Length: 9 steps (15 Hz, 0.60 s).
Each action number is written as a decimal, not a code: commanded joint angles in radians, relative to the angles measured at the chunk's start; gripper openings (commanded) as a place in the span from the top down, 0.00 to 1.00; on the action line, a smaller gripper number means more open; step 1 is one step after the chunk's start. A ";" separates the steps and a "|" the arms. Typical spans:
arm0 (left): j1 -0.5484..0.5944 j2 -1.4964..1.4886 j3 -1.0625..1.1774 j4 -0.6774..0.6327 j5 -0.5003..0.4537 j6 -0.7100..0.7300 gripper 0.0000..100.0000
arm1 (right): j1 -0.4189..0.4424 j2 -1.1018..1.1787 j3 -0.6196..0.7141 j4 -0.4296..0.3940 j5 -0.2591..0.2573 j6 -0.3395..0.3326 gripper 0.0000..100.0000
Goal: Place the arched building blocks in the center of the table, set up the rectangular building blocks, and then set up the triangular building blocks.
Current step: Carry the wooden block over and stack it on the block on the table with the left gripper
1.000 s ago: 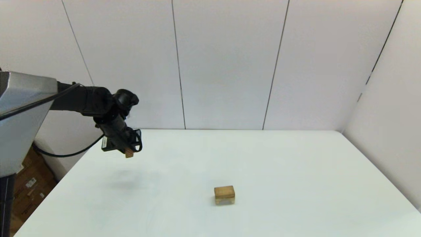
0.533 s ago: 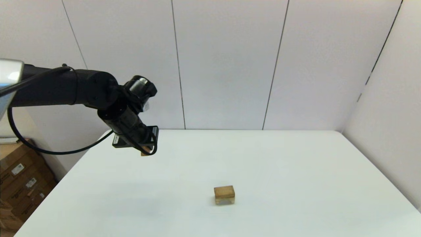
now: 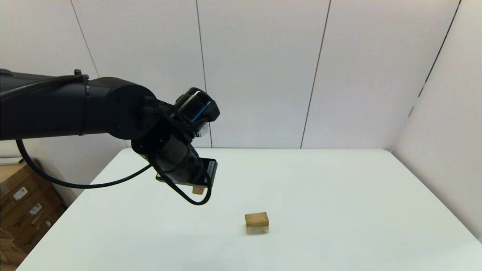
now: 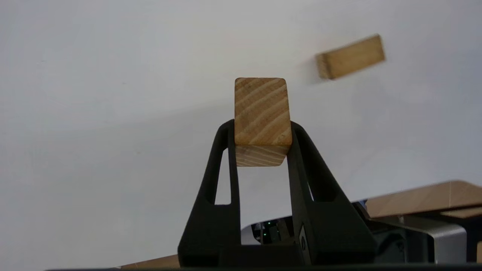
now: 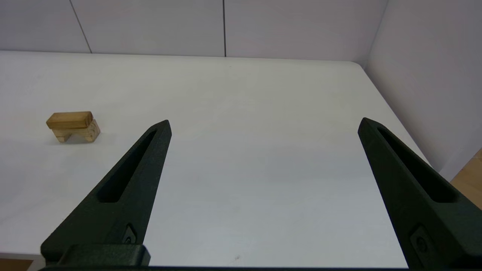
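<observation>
A triangular building block point(image 4: 263, 120), I think, is riding clamped between my left gripper's point(image 4: 263, 130) jaws, now swinging in from frame left toward the stacked arched point(image 5: 77, 134) and rectangular building blocks point(image 5: 70, 120) at centre.

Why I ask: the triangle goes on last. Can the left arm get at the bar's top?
Probably yes: the bar lies on the arch, top bare, and nothing stands between it and the left gripper, shut on the triangle above the table. The right gripper sits aside.
</observation>
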 commanded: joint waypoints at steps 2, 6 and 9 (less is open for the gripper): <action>-0.115 0.007 0.001 0.003 0.001 -0.004 1.00 | 0.000 0.000 0.002 0.000 0.002 0.000 0.00; -0.138 0.033 -0.005 0.003 -0.002 0.015 1.00 | 0.000 0.000 0.002 0.000 0.002 0.000 0.00; -0.135 0.042 -0.002 0.003 -0.002 0.152 1.00 | 0.000 0.000 0.002 0.000 0.000 0.000 0.00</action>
